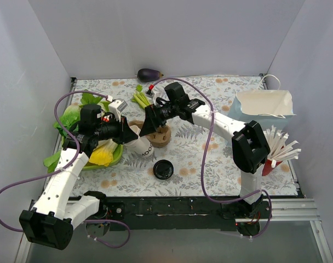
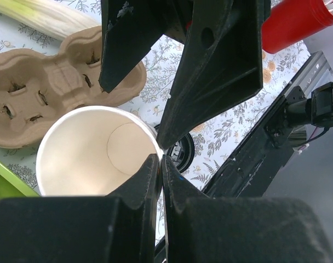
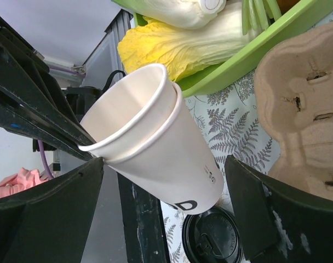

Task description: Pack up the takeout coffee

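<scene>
No cup with a lid on it shows in any view. My left gripper (image 1: 128,135) (image 2: 160,164) is shut on the rim of a lidless white paper cup (image 1: 138,143) (image 2: 84,153), held tilted well above the table. In the right wrist view it is two nested cups (image 3: 155,148) with dark print near the base. My right gripper (image 1: 147,127) (image 3: 164,203) is open, one finger on each side of the cup, not touching it. A loose black round lid (image 1: 163,169) (image 3: 213,241) lies on the table below the cup.
A brown pulp cup carrier (image 1: 160,136) (image 2: 51,82) (image 3: 303,109) sits right of the cup. A green tray (image 1: 114,158) of vegetables is at the left. A paper bag (image 1: 265,109) and a red cup of straws (image 1: 271,164) stand at the right. An eggplant (image 1: 149,73) lies at the back.
</scene>
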